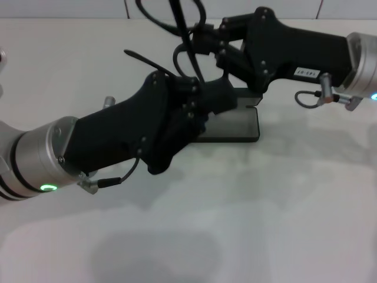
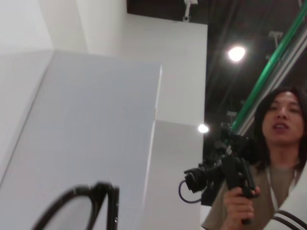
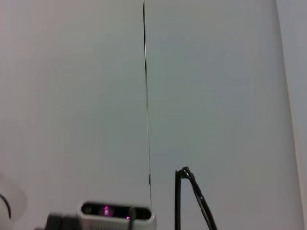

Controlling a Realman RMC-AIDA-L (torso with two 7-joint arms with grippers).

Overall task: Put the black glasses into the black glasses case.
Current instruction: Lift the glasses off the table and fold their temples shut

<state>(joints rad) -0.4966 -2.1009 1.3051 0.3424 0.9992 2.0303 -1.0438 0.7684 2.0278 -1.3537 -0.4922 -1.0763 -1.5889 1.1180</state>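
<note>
The case sits at the middle of a pale table (image 1: 247,224), and both of my arms meet there. The black glasses case (image 1: 235,125) lies flat and open, its grey lining facing up, partly hidden under my wrists. High above the case, the black glasses (image 1: 187,50) are held up in the air, their thin temple arms sticking out toward the far side of the case and to my left. My left gripper (image 1: 203,94) reaches in over the near-left edge of the case and my right gripper (image 1: 206,44) comes in over its far-right side; I judge that both steady the frame so it can be lowered squarely into the lining. My right fingers are clamped on the frame; whether the left ones are clamped on it or parted, I cannot tell, since my own wrists cover them. Each wrist camera points upward and catches a piece of black frame.
</note>
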